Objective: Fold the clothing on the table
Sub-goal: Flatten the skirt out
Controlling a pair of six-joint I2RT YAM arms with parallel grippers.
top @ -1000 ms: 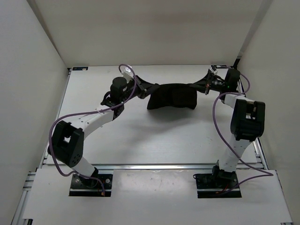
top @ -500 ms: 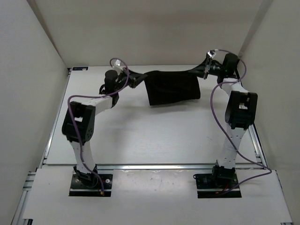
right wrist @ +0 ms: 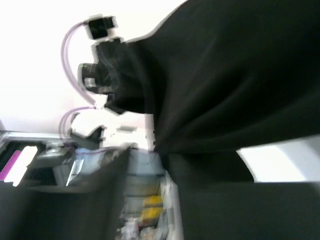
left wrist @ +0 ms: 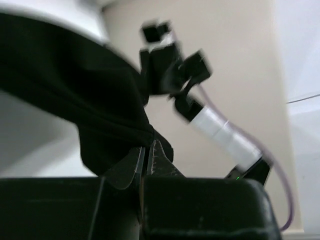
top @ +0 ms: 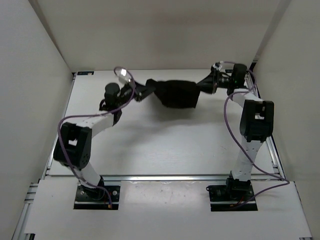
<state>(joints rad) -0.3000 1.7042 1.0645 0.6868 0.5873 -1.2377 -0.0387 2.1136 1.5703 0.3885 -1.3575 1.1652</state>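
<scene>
The black clothing [top: 177,93] hangs bunched between both grippers above the back of the white table [top: 165,145]. My left gripper [top: 146,90] holds its left end. In the left wrist view the jaws of that gripper [left wrist: 146,150] are pinched shut on a fold of the clothing [left wrist: 75,95]. My right gripper [top: 202,85] is at the cloth's right end. The blurred right wrist view shows that gripper [right wrist: 150,150] with its jaws apart. The clothing [right wrist: 235,75] lies against its right finger only.
The white back wall stands close behind the grippers, and side walls close in the table. Silver rails [top: 165,176] run along the table's near edge. The right arm [left wrist: 215,125] shows in the left wrist view, and the left arm [right wrist: 100,75] in the right wrist view.
Both grippers have moved to the left and the clothing has gone from a wide hanging sheet to a narrower bunch. The right jaws have parted; the left stay shut on the cloth.
</scene>
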